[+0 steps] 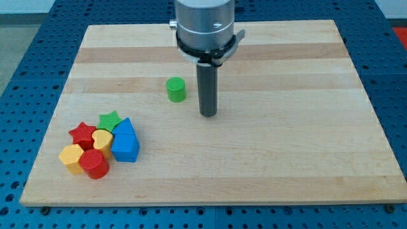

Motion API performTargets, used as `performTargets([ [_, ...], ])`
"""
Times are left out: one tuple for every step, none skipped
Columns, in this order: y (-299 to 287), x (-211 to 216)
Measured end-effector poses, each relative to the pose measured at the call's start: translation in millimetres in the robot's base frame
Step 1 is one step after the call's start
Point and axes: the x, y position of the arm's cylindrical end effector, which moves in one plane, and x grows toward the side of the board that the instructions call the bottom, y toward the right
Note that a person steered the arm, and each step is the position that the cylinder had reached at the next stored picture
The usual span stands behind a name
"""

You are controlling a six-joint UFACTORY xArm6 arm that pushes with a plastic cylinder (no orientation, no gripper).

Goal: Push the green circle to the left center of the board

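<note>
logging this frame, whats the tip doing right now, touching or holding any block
My tip: no gripper, holding nothing; apart from the green circle, just to its right and slightly lower in the view.

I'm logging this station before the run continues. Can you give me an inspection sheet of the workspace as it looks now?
Surface: wooden board, flat, on a blue perforated table.
Job's things: green circle, upright, near board centre, apart from other blocks.
Clutter: cluster at the view's lower left: green star, red star, yellow heart, blue block, yellow block, red cylinder.
Tool: my tip, at the circle's right, slightly lower, not touching.
Cables: nothing seen.
Surroundings: a grey surface beyond the table at the upper left, something red at the upper right edge.
</note>
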Motion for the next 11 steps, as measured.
performTargets([
  [-14.6,-49.8],
  [-29.8,-50.9],
  [-40.8,-49.5],
  [-56.9,-41.0],
  [-78.7,-30.5],
  [-101.3,-20.1],
  [-125.1,-10.9],
  [-148.9,-1.4],
  [-175.2,8.7],
  [-186.6,12.7],
  [-180.0,8.5],
])
